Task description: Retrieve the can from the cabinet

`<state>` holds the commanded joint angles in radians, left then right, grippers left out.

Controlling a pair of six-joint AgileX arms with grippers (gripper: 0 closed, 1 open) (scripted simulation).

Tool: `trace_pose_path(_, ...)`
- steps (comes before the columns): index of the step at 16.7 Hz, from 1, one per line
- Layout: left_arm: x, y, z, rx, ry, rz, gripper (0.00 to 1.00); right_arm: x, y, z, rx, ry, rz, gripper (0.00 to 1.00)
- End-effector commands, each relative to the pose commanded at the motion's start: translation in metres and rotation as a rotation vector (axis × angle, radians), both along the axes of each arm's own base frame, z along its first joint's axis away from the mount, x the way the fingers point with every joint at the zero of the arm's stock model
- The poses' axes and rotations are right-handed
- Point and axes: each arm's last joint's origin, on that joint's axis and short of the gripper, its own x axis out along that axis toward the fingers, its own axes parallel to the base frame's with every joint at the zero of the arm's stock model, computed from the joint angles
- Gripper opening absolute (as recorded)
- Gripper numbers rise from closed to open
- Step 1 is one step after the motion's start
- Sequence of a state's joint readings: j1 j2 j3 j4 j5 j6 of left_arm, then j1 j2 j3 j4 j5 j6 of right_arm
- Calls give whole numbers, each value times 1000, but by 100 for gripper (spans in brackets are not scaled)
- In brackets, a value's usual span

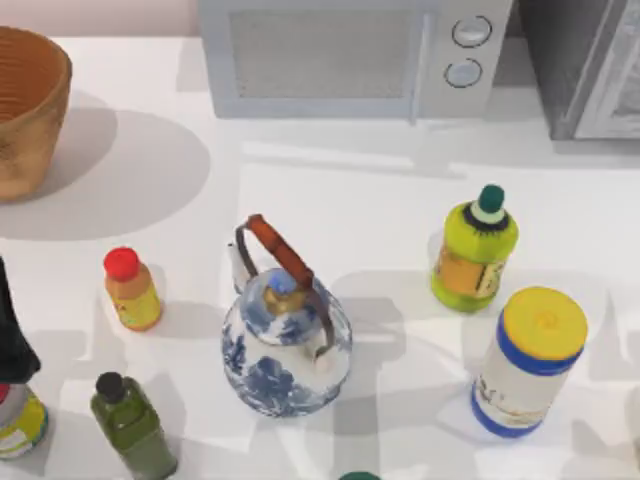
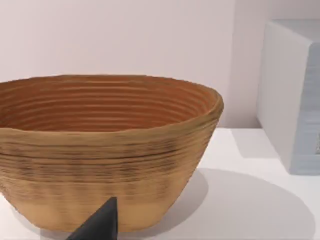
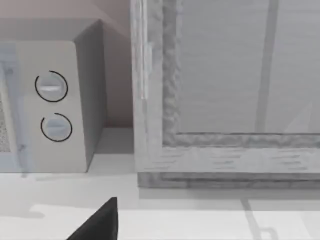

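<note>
The cabinet [image 1: 580,65], dark grey and speckled, stands at the table's back right corner. Its paler framed door [image 3: 225,75] looks closed in the right wrist view, close in front of that camera. The can is hidden. A dark tip of my right gripper [image 3: 100,222] shows low in the right wrist view, short of the cabinet's base. My left arm [image 1: 10,330] is at the left edge of the table. A dark tip of my left gripper [image 2: 100,225] shows in front of a woven basket [image 2: 110,150].
A white microwave [image 1: 340,55] stands left of the cabinet, the basket [image 1: 25,110] at back left. A blue-and-white teapot [image 1: 285,345] sits mid-table. Bottles surround it: red-capped [image 1: 130,290], dark green [image 1: 135,425], lime green [image 1: 472,250], and a yellow-lidded jar [image 1: 525,365]. A labelled container [image 1: 20,422] sits under the left arm.
</note>
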<state>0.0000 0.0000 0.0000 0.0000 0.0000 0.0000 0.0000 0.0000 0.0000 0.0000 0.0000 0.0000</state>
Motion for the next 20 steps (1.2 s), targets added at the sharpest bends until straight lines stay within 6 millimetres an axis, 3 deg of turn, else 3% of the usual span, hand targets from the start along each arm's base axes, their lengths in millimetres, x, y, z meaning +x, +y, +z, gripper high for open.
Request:
trace_pose_path(4,0,0,0,0,0,0,100,0,0,8,0,-1,-5,100)
trace_pose_path(7,0,0,0,0,0,0,100,0,1,41,0,2,-13,100)
trace_pose_path(13,0,0,0,0,0,0,100,21,7,153,-3,20,-13,100)
trace_pose_path(20,0,0,0,0,0,0,100,89,27,283,-7,25,-1,100)
